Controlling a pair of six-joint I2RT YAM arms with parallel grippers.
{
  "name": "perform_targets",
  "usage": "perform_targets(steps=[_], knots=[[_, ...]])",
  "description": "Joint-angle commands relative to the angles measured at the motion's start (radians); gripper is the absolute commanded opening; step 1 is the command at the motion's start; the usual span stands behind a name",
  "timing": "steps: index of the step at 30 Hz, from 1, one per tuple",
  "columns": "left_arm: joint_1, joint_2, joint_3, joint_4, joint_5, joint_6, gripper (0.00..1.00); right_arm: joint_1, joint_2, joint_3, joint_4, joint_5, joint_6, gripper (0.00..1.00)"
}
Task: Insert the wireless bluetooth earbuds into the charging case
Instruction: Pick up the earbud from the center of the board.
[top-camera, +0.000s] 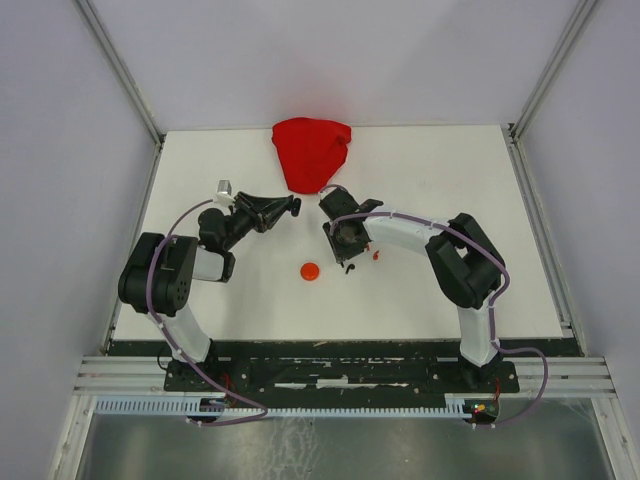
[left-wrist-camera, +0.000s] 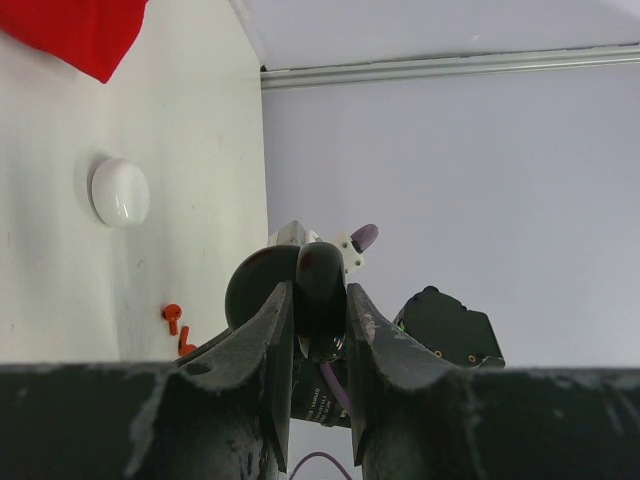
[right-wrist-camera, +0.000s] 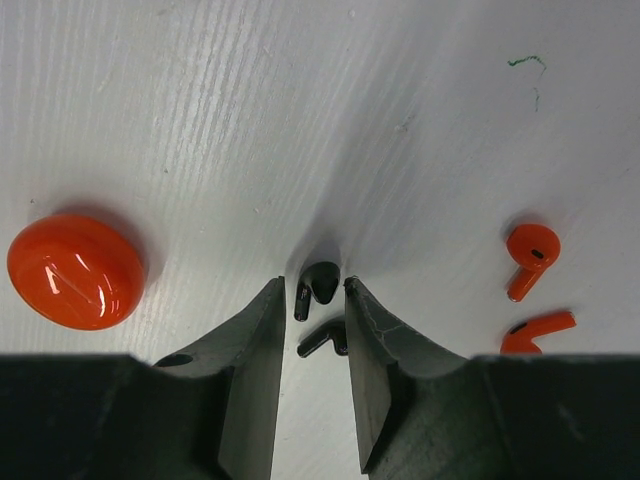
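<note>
A white table (top-camera: 470, 170) stands inside pale grey walls with metal corner posts. A red cloth (top-camera: 311, 150) lies at its far edge. Just before the cloth, the right gripper (right-wrist-camera: 312, 287) points down, its jaws parted astride two black earbuds (right-wrist-camera: 323, 281). Two red earbuds (right-wrist-camera: 530, 255) lie before and right of the cloth, and a red case (right-wrist-camera: 75, 270) lies straight before it. Left of the cloth, the left gripper (left-wrist-camera: 320, 295) is clamped on a dark rounded case (left-wrist-camera: 320, 275). Open tabletop runs from the cloth to both side edges.
</note>
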Motion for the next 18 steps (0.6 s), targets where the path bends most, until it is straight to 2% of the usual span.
perform_targets(steps=[1, 18], knots=[[0.005, 0.000, -0.006, 0.069, 0.016, -0.036, 0.03, 0.003, 0.014, 0.042, 0.000, -0.006, 0.007, 0.38], [0.006, 0.005, -0.007, 0.075, 0.014, -0.040, 0.03, 0.003, 0.030, 0.051, -0.009, -0.012, 0.004, 0.36]])
